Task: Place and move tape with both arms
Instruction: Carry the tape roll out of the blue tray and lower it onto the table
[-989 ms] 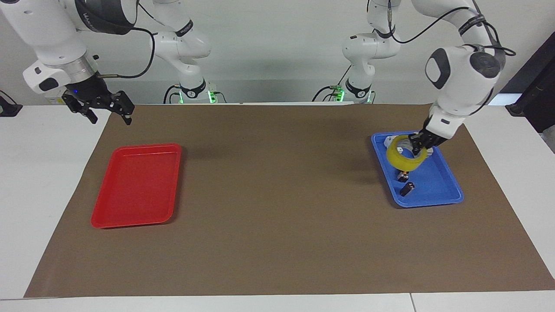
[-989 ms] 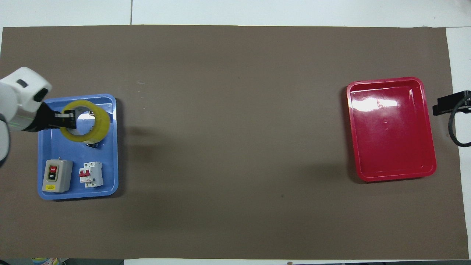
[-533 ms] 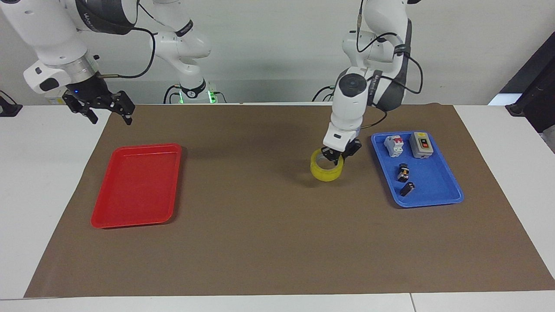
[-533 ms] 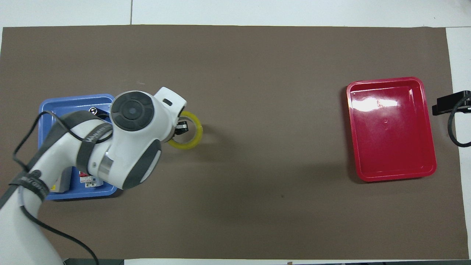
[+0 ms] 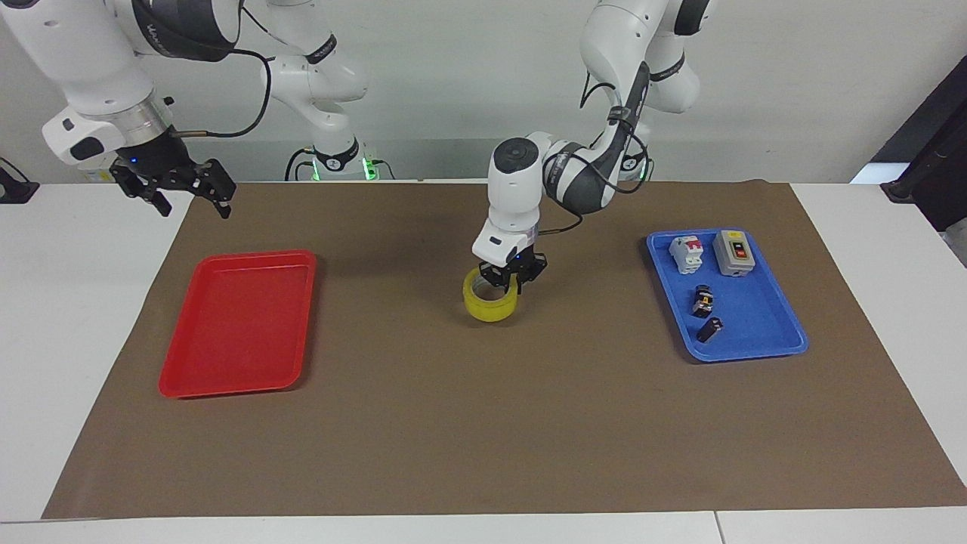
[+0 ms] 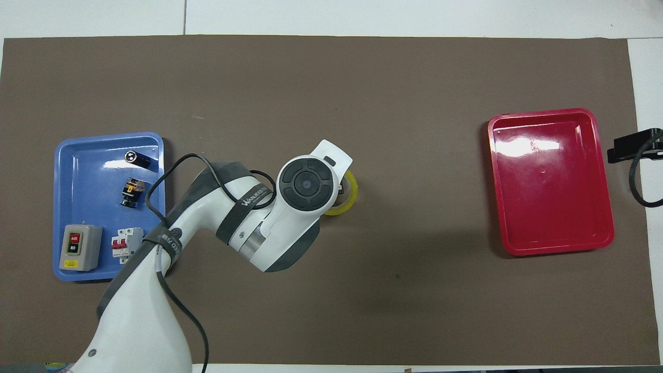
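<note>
Our left hand points down at the middle of the brown mat in the facing view, fingers clamped on the rim of the tape. We see the tape flat at mat level, between the red tray and the blue tray, well apart from both. In the blue tray sit a grey switch box, a breaker and two small dark parts. Nothing lies between tape and red tray. Our right hand, fingers apart, waits over the counter edge at its own end, near the red tray.

From overhead, our left arm crosses from the blue tray side and its wrist covers most of the tape, leaving a yellow arc showing. Its hand is hidden beneath. The red tray lies toward the right arm's end.
</note>
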Motion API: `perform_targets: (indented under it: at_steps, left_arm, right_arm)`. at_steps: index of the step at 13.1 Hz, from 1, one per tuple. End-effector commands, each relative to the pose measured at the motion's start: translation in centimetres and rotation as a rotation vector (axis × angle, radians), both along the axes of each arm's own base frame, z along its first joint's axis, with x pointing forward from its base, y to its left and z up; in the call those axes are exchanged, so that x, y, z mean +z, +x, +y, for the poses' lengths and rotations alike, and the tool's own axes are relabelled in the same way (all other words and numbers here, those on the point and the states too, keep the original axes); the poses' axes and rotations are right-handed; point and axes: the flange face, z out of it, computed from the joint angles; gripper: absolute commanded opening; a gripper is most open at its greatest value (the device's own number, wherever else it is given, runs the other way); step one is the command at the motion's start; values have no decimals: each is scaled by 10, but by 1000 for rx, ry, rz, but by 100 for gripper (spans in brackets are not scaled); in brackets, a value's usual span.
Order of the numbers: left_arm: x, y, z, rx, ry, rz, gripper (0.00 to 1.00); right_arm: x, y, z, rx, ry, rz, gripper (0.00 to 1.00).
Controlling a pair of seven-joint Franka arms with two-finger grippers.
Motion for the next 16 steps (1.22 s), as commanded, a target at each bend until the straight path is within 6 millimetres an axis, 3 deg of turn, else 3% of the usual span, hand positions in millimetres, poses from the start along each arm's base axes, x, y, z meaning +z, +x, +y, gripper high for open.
perform_targets:
  at_steps: [1, 5, 8, 10, 12, 15, 16]
  left_arm:
    - [-7, -2, -14, -6, -28, -6, 0]
    - [-17, -8, -8, -9, -16, 9, 0]
    - [-18, -10, -9, -4, -13, 13, 7]
    - [-15, -10, -6, -3, -5, 20, 24]
    - [2, -12, 3, 3, 17, 35, 49]
    - [47, -21, 45, -15, 38, 40, 100]
    - [57, -20, 62, -25, 42, 40, 100]
  right_arm:
    - [-1, -4, 0, 22, 2, -10, 100]
    - [-1, -5, 0, 22, 2, -8, 100]
    - [-1, -4, 1, 24, 2, -10, 100]
    - [-1, -4, 1, 24, 2, -10, 100]
    - [-1, -4, 1, 24, 2, -10, 100]
    - [-1, -4, 1, 25, 2, -14, 100]
    - [1, -2, 8, 36, 0, -20, 100]
